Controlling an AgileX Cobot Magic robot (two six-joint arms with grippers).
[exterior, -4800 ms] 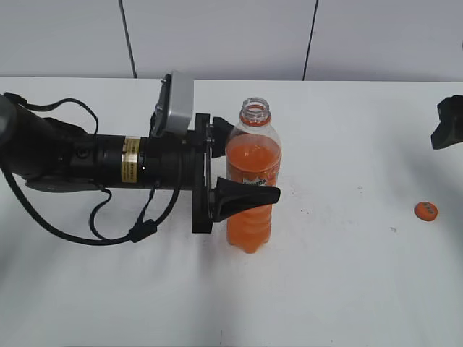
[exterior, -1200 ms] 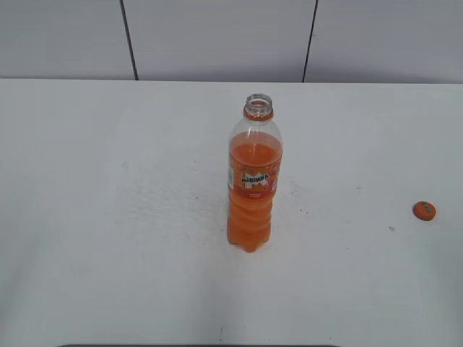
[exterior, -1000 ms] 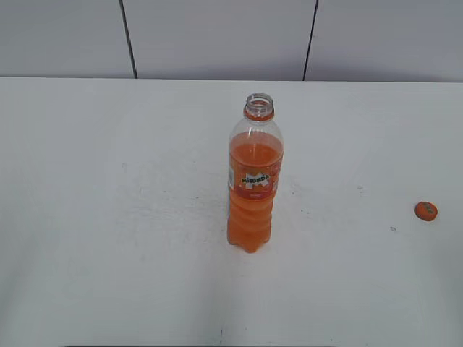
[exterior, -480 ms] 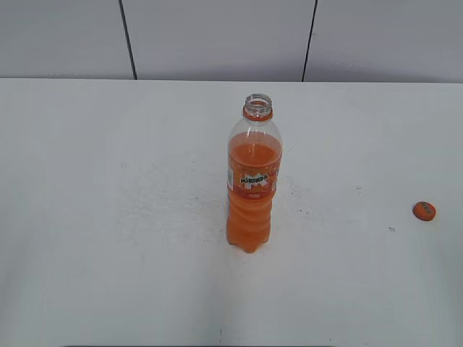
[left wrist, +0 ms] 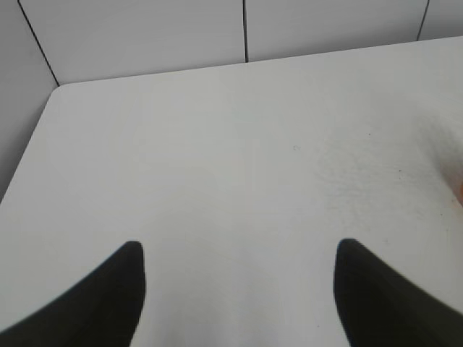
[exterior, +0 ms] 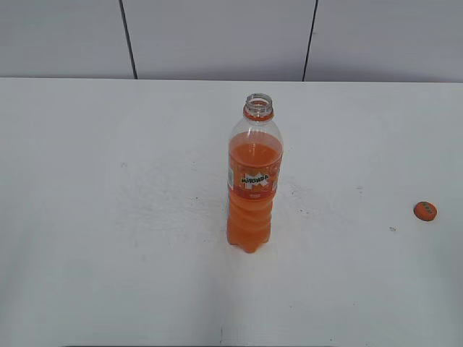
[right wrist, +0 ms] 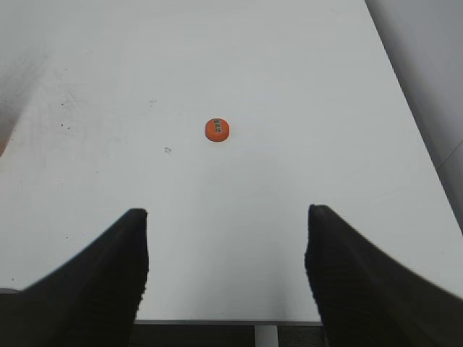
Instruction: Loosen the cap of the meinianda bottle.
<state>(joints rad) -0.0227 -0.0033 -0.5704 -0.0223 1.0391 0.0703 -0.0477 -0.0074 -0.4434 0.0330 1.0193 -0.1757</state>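
The meinianda bottle [exterior: 253,181] stands upright at the middle of the white table [exterior: 108,217] in the exterior view, its neck open with no cap on it. The orange cap [exterior: 425,210] lies flat on the table far to the right; it also shows in the right wrist view [right wrist: 216,130]. Neither arm shows in the exterior view. My left gripper [left wrist: 239,253] is open and empty over bare table. My right gripper [right wrist: 226,217] is open and empty near the table's front edge, with the cap ahead of it.
A grey panelled wall [exterior: 217,36] runs behind the table. The left wrist view shows the table's rounded far left corner [left wrist: 61,87]. The right wrist view shows the table's right edge [right wrist: 405,108] and front edge.
The left arm, which held the bottle about five seconds ago, has left the exterior view, as has the right. In the last second nothing has visibly moved.
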